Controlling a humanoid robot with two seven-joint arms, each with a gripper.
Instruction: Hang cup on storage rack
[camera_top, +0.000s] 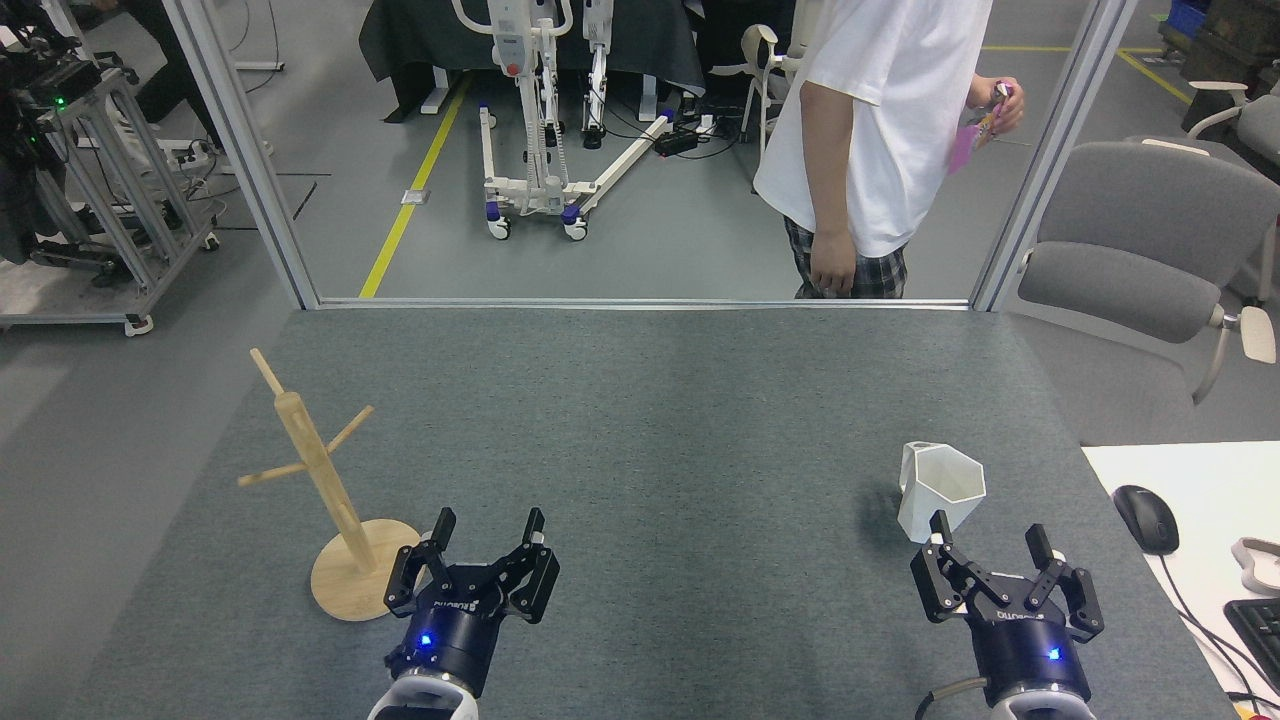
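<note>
Matte white faceted cup (941, 489) is seen upright on grey felt table (640, 420), far from bamboo storage rack (335, 495) — left pincer (488, 527) beside rack base, right pincer (988, 537) beside cup, both spread apart.

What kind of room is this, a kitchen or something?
Likely a robotics lab or workshop: a wheeled white lift frame on a floor with yellow tape lines, and an equipment cart.

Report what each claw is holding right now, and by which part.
Nothing is held. The left claw is open beside the storage rack; the right claw is open just short of the cup, which stands on the table.
</note>
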